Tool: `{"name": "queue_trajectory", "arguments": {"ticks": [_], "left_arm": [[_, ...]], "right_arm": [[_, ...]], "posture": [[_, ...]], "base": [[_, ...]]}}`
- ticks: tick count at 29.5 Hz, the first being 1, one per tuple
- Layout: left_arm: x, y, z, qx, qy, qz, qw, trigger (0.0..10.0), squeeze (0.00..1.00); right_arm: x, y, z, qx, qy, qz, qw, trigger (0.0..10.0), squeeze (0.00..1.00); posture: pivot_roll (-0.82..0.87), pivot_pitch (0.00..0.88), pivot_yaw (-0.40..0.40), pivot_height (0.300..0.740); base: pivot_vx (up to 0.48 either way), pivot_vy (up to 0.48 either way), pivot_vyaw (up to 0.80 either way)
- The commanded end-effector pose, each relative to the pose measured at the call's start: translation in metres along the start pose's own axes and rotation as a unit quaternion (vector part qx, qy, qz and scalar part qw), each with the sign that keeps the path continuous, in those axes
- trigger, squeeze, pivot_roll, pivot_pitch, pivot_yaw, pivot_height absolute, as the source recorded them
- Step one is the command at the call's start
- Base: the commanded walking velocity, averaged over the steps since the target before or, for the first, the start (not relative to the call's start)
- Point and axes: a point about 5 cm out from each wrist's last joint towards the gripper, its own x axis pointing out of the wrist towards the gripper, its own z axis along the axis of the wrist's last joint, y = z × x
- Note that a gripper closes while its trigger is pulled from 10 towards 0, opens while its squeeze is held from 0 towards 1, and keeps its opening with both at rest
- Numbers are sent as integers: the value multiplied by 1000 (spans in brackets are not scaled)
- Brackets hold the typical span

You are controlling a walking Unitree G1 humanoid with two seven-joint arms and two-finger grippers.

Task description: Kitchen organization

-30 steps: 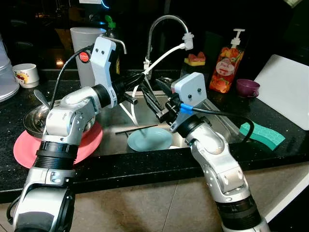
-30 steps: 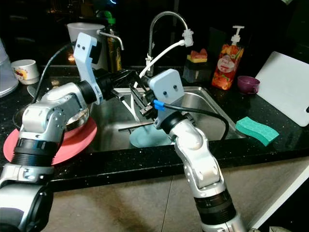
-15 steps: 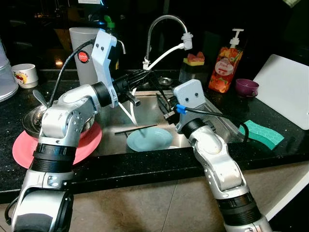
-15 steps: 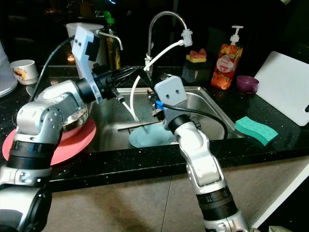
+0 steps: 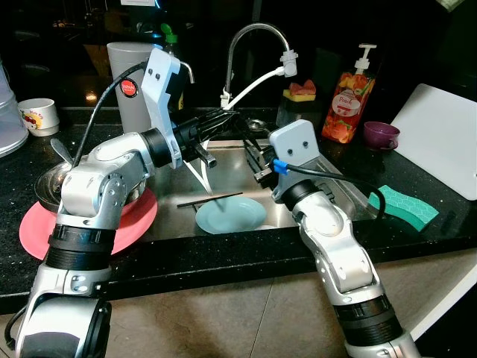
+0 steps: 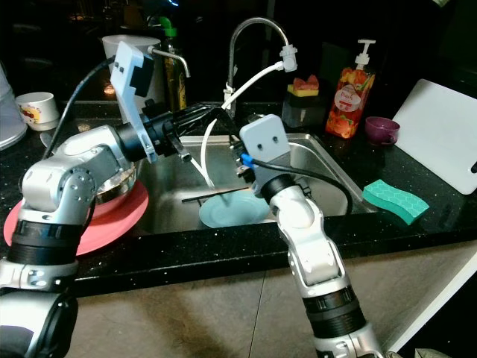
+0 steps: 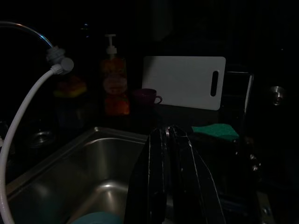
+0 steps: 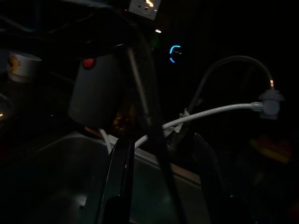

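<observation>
Fingers of left gripper (image 7: pixel 174 140) pressed together, over sink (image 5: pixel 328 175) by faucet. Right gripper (image 8: pixel 161 144) spread, empty, also over the basin. Blue plate (image 5: pixel 229 214) lies flat on sink floor w/ a chopstick (image 5: pixel 210 199) beside. Best approach imo: right comes down at plate rim, not center; keep clear of white hose (image 5: pixel 250 87).

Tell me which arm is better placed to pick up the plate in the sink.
Probably the right. Right gripper is open and hangs over the sink, near the plate. Left gripper is shut and sits higher, by the left rim.
</observation>
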Motion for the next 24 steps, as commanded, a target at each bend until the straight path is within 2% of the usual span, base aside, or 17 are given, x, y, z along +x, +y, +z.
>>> {"name": "queue_trajectory", "arguments": {"ticks": [1,2,3,17,18,21,22,24], "left_arm": [[0,-5,4,5,-3,-15,1000,10000,0],[0,-5,4,6,-4,-16,1000,10000,0],[0,-5,5,6,-4,-16,1000,10000,0],[-1,-3,0,6,4,-3,1000,10000,0],[-1,-2,-2,5,4,7,1000,10000,0],[-1,-1,-4,4,3,20,1000,10000,0],[-2,-4,-8,-3,5,11,1000,10000,1000],[-3,-6,-9,-6,6,6,1000,10000,1000]], "right_arm": [[-1,4,-5,2,8,8,1000,3843,0],[-1,3,-6,4,9,8,1000,431,0],[-1,3,-6,5,10,7,1000,0,0],[-1,1,-7,21,9,1,1000,0,0],[-1,0,-7,23,10,-3,1000,10000,0],[0,-1,-8,26,12,-9,1000,10000,0],[0,-2,-9,31,15,-14,999,10000,0],[0,-2,-9,33,15,-17,999,10000,0]], "posture": [[30,64,-57,740],[31,66,-55,740],[31,66,-55,740],[29,67,-56,740],[29,69,-57,740],[29,69,-57,740],[29,69,-57,740],[27,71,-61,740]], "base": [[0,0,0],[0,0,0],[0,0,0],[0,0,0],[0,0,0],[0,0,0],[0,0,0],[0,0,0]]}}
